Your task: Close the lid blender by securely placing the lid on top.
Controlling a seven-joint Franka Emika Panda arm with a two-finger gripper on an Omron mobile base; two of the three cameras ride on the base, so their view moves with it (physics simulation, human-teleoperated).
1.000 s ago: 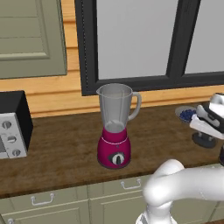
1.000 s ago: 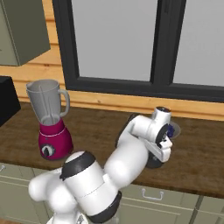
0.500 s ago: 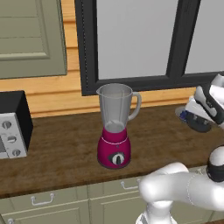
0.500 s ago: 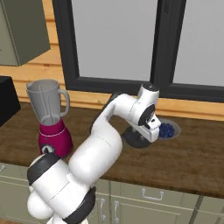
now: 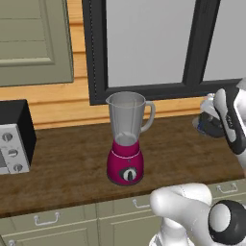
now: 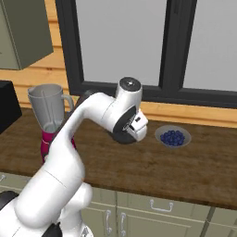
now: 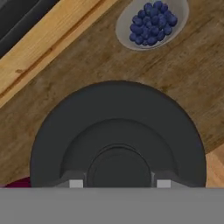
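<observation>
The gripper (image 7: 117, 183) is clamped on the raised centre knob of the lid (image 7: 118, 135), which it carries above the middle of the wooden counter (image 6: 194, 162). The blender (image 5: 127, 139) stands lidless, well apart toward the counter's left end. A bowl of blueberries (image 6: 173, 136) sits beyond the lid, near the counter's back edge under the window (image 6: 120, 41).

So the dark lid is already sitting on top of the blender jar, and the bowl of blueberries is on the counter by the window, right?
Not quite. In the left base view the blender jar's mouth is open, with no cap on it. The hand view shows the lid held above the counter, in the gripper. The bowl of blueberries is indeed on the counter by the window.
</observation>
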